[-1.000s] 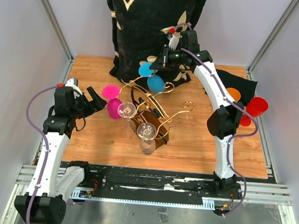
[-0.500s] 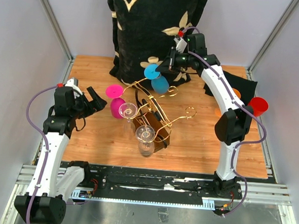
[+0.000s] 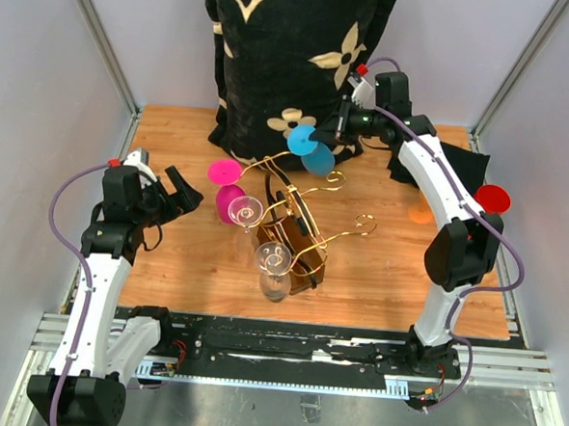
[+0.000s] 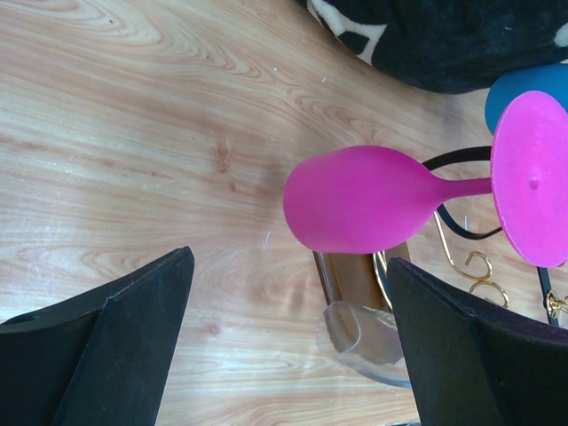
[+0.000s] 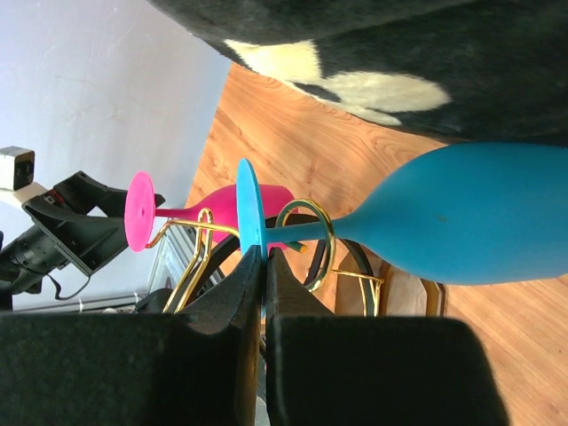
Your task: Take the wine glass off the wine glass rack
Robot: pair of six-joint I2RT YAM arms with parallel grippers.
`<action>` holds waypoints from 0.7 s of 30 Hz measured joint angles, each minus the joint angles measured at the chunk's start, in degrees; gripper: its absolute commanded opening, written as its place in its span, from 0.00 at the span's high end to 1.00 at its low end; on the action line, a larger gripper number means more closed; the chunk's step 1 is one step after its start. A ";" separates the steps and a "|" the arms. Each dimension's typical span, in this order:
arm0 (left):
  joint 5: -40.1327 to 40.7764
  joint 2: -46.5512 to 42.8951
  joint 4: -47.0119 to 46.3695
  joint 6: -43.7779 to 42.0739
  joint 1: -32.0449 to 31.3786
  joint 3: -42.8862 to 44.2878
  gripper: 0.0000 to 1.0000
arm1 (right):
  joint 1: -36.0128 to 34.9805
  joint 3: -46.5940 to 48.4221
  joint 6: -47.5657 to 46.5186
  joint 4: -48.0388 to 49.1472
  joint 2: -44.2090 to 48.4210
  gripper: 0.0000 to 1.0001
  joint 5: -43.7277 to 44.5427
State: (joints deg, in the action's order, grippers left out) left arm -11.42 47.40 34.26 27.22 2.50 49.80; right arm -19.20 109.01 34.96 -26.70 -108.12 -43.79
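Rearward, right arm (image 3: pixel 434 176) outstretched, right tool (image 5: pixel 264 256) tight on blue wine glass (image 5: pixel 461 213) foot; left tool (image 4: pixel 288 264) agape.

Tilted blue wine glass (image 3: pixel 319 159), stem through scroll loop of gold wire rack (image 3: pixel 295 235).

I see pale walls (image 3: pixel 41 82) at 9 and 3 o'clock, a wooden table (image 3: pixel 377 277) at centre, and black floral cloth (image 3: pixel 275 48) at 12.
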 measured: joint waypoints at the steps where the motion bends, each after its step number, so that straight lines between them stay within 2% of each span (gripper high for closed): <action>1: 0.00 0.00 0.09 0.00 0.00 0.00 0.04 | 0.52 -1.33 0.26 0.76 0.72 0.99 -0.13; 13: 0.00 -0.02 0.22 -0.02 0.00 0.00 0.04 | 4.92 -10.64 4.28 7.37 4.87 0.99 -4.24; 21: -0.26 -0.07 0.15 0.13 0.00 0.00 0.04 | 4.48 -13.84 5.57 9.97 6.19 0.99 -7.43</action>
State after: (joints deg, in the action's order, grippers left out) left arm -11.68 47.33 34.41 27.35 2.50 49.80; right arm -14.72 95.18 40.53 -16.73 -101.93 -51.22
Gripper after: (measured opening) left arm 0.961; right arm 0.022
